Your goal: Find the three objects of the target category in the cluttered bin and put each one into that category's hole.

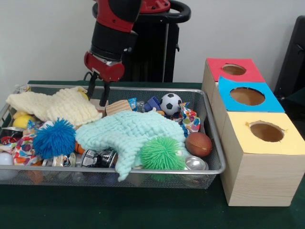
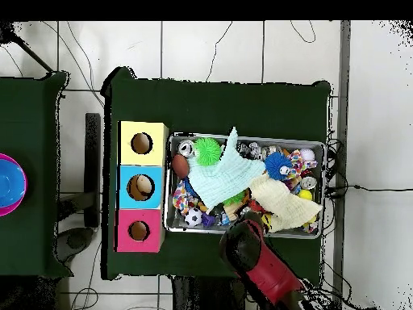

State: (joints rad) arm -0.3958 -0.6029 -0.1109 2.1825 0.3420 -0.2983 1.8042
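We've got the gripper point(image 1: 97, 98) down at the far rim of the bin point(image 1: 215, 162), fingers parted and holding nothing, straddling a wooden block point(image 1: 117, 106) beside the cream cloth point(image 1: 55, 105). Likely targets are balls: soccer ball point(image 1: 170, 103) right of the block, football point(image 1: 198, 143) beside the mint cloth's point(image 1: 126, 133) right edge. Cloths cover much, so we dig first.

silver wire-mesh bin point(image 1: 212, 125) on a dark green worktop point(image 1: 143, 210). mint knitted cloth point(image 1: 128, 133), cream knitted cloth point(image 1: 52, 106), blue spiky ball point(image 1: 54, 138), green spiky ball point(image 1: 162, 153), brown football point(image 1: 198, 144), black-and-white soccer ball point(image 1: 170, 103). red hole top point(image 1: 233, 69), blue hole top point(image 1: 247, 96), yellow hole top point(image 1: 266, 131) on pale wood.
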